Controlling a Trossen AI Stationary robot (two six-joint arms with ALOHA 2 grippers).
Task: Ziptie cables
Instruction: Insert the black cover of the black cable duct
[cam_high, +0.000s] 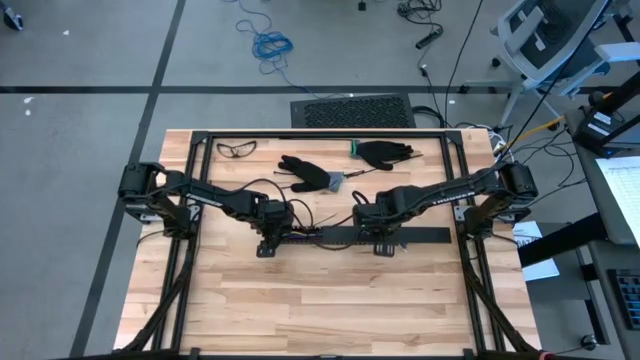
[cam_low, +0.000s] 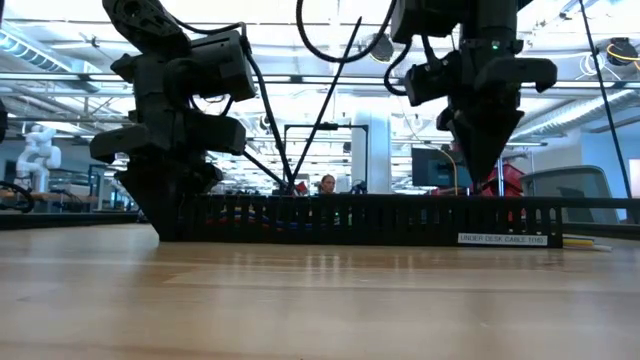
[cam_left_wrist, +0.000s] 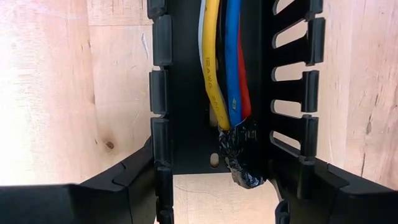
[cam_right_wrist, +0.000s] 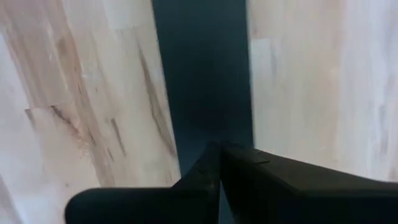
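Bundle of thin multicoloured wires (cam_left_wrist: 225, 74) lies inside the black slotted plastic cable tray (cam_high: 370, 236) on the wooden counter (cam_high: 330, 310). Left end effector (cam_high: 268, 246) straddles the tray's end, fingers apart. Right end effector (cam_high: 384, 246) fingers together above the tray, holding nothing. Best keep tray pinned steady, wires gathered tight before tying.

Both arms low mid-table; left tool (cam_high: 268, 243) spread apart, right tool (cam_high: 383, 243) fingers pinched together.
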